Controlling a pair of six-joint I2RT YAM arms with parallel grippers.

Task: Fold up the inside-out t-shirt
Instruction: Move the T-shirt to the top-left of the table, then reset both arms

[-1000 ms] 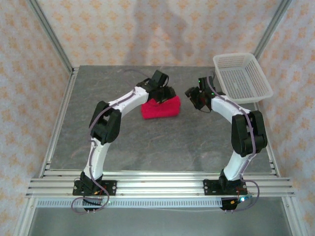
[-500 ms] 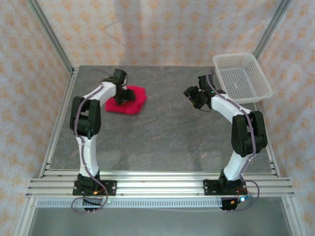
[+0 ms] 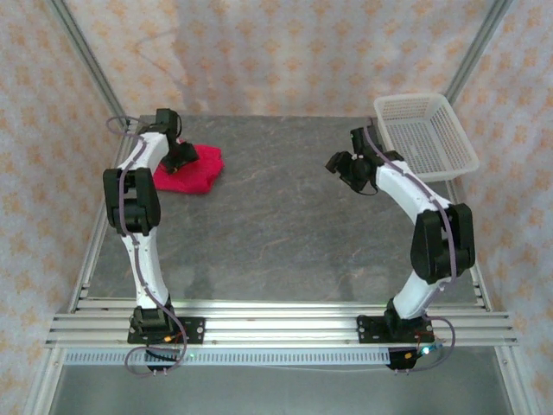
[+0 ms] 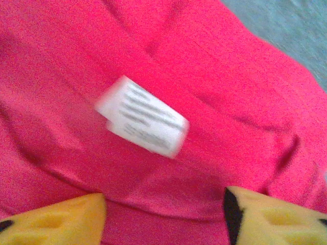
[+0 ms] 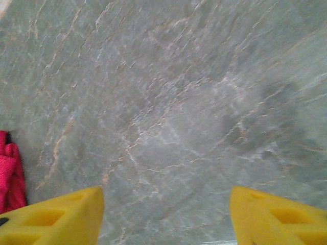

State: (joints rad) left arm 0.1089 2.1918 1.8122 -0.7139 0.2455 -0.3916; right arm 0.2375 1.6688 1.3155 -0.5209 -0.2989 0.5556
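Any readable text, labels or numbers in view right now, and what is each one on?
White tag on the red t-shirt: several dark printed lines, too blurred to read.
Nothing else carries legible words, brands or numbers.

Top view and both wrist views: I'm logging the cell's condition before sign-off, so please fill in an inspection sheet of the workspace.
Surface: grey stone-look table, no spills seen.
Job's things: red t-shirt bunched at the far left, white tag showing.
Clutter: white mesh basket at the far right corner.
Grippers: left gripper at the t-shirt, fingers apart with cloth between; right gripper over bare table, fingers apart.
Cables: loose loops at the near edge; another loop at the far left corner.
Surroundings: patterned curtains, aluminium frame.
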